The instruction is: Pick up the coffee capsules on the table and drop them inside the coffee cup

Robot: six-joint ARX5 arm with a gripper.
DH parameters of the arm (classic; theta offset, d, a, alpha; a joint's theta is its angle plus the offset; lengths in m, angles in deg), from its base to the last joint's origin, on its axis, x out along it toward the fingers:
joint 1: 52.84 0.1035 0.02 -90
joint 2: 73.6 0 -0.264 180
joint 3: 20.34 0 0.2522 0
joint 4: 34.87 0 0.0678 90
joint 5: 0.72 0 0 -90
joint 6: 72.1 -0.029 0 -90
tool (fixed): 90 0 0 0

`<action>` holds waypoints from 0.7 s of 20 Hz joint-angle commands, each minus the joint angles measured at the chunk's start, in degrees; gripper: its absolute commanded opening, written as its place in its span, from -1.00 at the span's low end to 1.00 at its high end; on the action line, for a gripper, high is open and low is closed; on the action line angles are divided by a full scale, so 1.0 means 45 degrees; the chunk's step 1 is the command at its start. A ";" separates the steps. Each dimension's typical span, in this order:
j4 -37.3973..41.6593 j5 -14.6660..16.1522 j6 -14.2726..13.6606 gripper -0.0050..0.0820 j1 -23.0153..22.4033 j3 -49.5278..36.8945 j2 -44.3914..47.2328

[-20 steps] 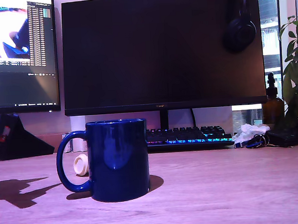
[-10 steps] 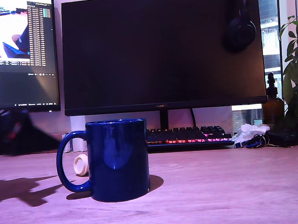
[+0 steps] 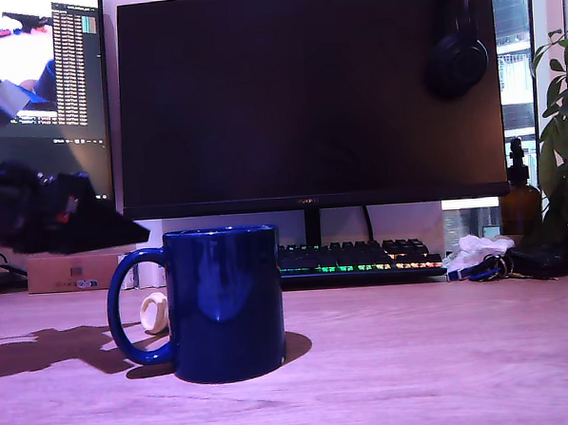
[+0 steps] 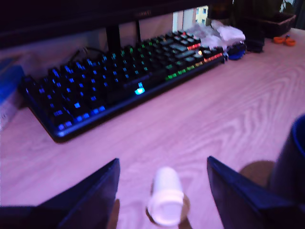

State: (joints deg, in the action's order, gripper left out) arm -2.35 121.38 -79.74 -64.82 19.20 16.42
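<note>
The gripper (image 4: 162, 191) has its two dark fingers (image 4: 90, 195) wide apart, one on each side of the white capsule (image 4: 166, 195). The capsule lies on its side on the table (image 4: 228, 119), with its wide mouth turned toward the wrist camera. Nothing is holding it. The fingers do not touch it. They stand open like this so they can close in on the capsule from both sides.

In the exterior view the arm (image 3: 36, 211) comes in from the left, blurry and above the table. The capsule (image 3: 156, 312) shows through the loop of the handle, so it lies just behind the cup (image 3: 224, 303) on that side. The cup stands upright near the front of the table with its handle pointing to the exterior view's left. Its open top faces up, ready for things to drop in.

I think the gripper has to go lower before it can squeeze the capsule, but the wrist view is too blurry to be sure how high it is. The cup is close to one finger, so it could get bumped.

I see no blue capsule in either view. It may be hidden or in the cup.

A lit keyboard (image 4: 128, 76) sits behind, under a big dark monitor (image 3: 306, 92).
</note>
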 commanded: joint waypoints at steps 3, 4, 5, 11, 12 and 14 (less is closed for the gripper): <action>0.0117 -0.0005 0.0024 0.34 -0.0321 0.0665 0.1384; 0.0214 -0.0005 0.0029 0.34 -0.0408 0.0816 0.1676; 0.0306 -0.0005 0.0029 0.34 -0.0510 0.0971 0.1982; 0.0350 -0.0121 0.0024 0.34 -0.1059 0.1637 0.3517; 0.0364 -0.0238 0.0024 0.34 -0.1083 0.1676 0.3759; 0.0379 -0.0350 0.0019 0.34 -0.1088 0.1690 0.4090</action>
State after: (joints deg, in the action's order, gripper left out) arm -1.02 119.91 -79.59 -69.59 26.65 33.62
